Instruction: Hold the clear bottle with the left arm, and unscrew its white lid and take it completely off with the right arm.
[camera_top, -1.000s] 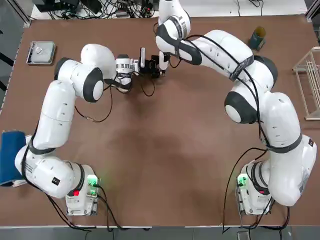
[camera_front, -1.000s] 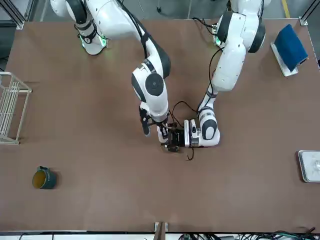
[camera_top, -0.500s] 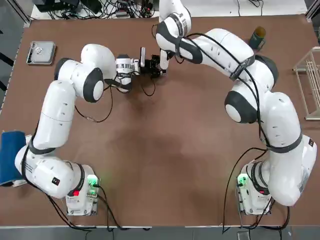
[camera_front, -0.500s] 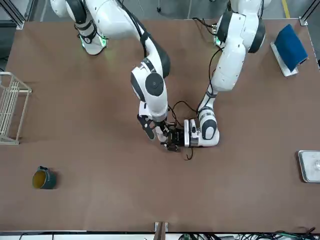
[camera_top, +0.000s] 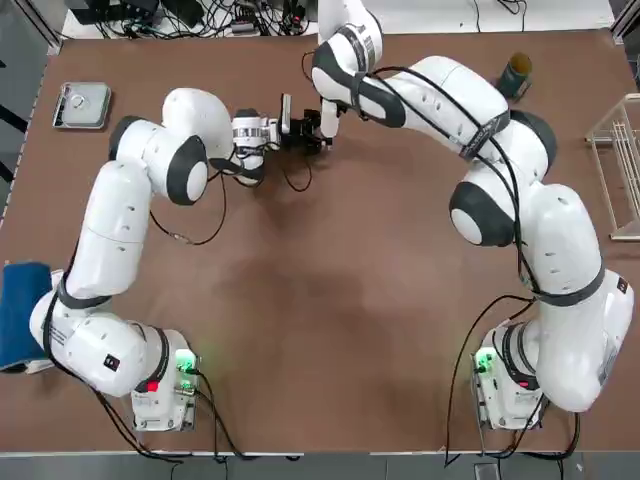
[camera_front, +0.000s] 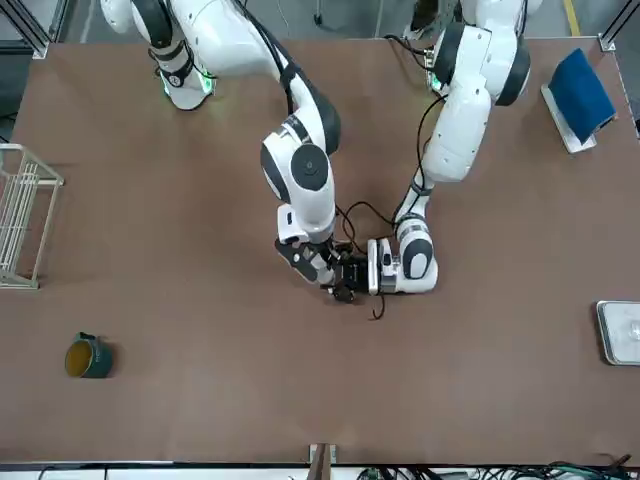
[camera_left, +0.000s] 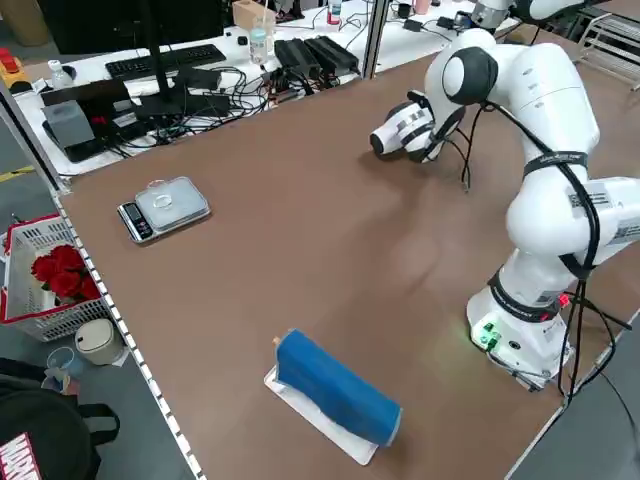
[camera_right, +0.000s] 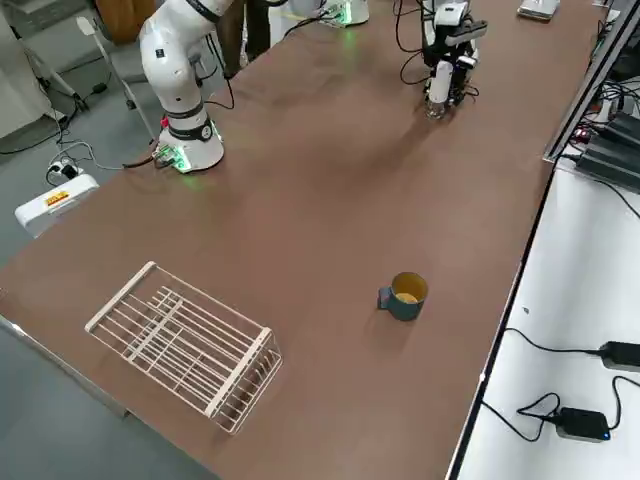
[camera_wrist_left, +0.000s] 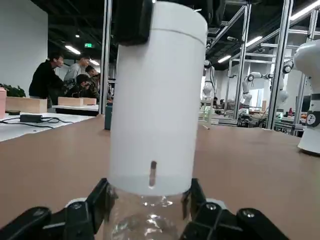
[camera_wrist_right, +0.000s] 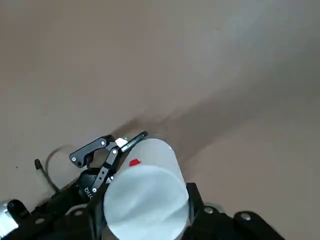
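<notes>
In the top view, from left to right: a blue roll is lying on a white board beside the left arm's base. A flat metal-topped scale is resting near the far left corner of the table.

The left arm is reaching inward above the far half of the table. The left gripper is closing on the clear bottle and is holding it upright, with its two fingers pressing on opposite sides. The white lid is sitting on top of the bottle, directly above the left fingers.

The right arm is extending across from its base to the same location. The right gripper is gripping the white lid between its fingers, above the left gripper.

A teal cup is standing upright near the far right corner. A white wire rack is resting at the right edge. People are showing in the room beyond.
</notes>
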